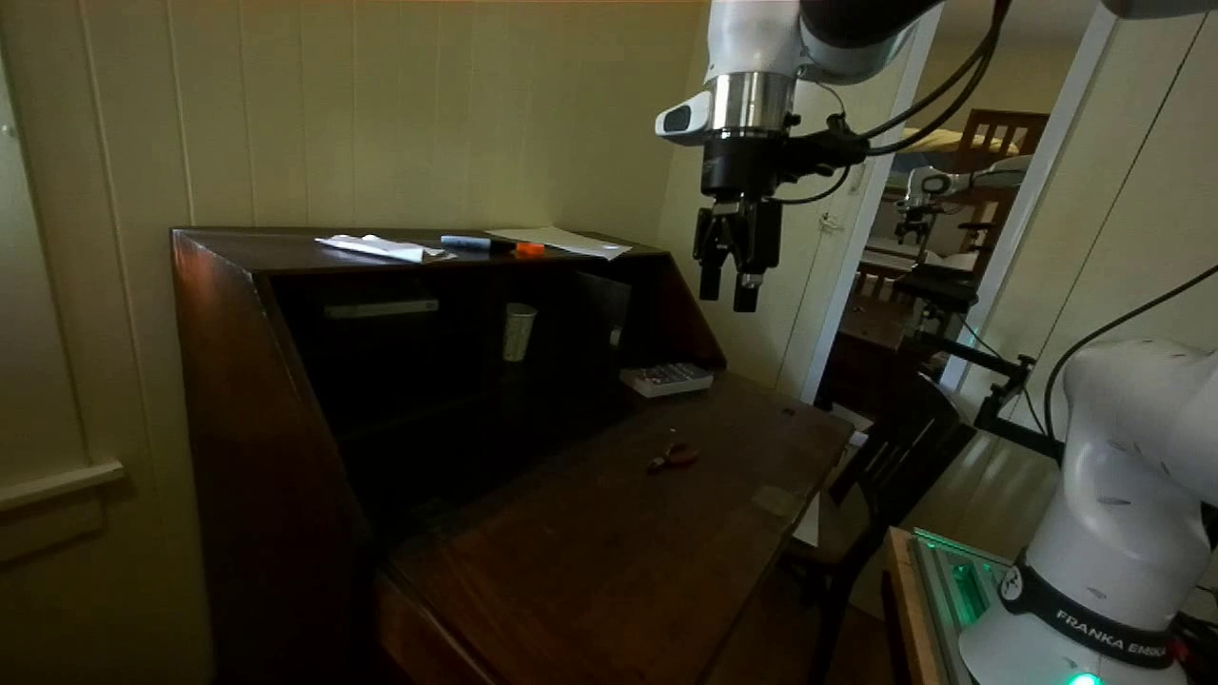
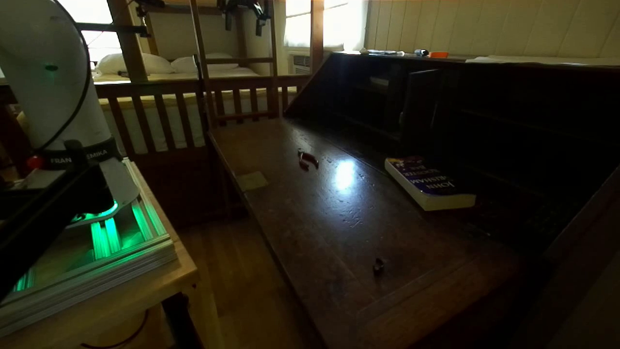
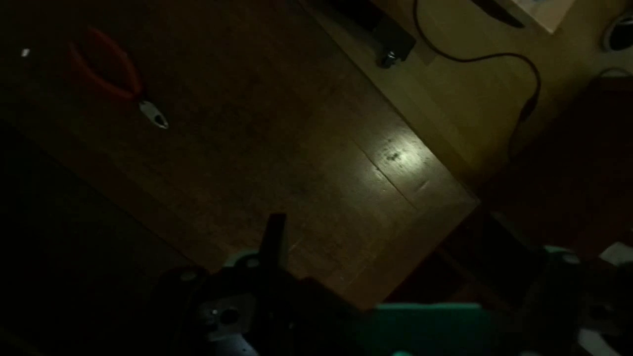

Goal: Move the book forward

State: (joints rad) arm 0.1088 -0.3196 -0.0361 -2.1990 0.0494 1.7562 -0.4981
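Note:
The book [image 1: 668,379] is a thick paperback lying flat at the back of the dark wooden desk's fold-down surface [image 1: 609,561], beside the desk's dark interior. In an exterior view its dark purple cover with pale lettering and its cream page edges show [image 2: 428,182]. It is out of the wrist view. My gripper [image 1: 728,297] hangs fingers down in the air, well above the desk surface and apart from the book. Its fingers are spread with nothing between them, at the top of an exterior view [image 2: 243,26] and in the dark wrist view [image 3: 388,217].
Red-handled pliers [image 1: 676,459] lie on the desk surface. A tiny dark object [image 2: 379,266] lies near the desk's end. White papers [image 1: 561,241] and an orange item [image 1: 529,249] lie on the desk top. A cup [image 1: 518,331] stands inside. A small cabinet door [image 2: 417,106] stands open.

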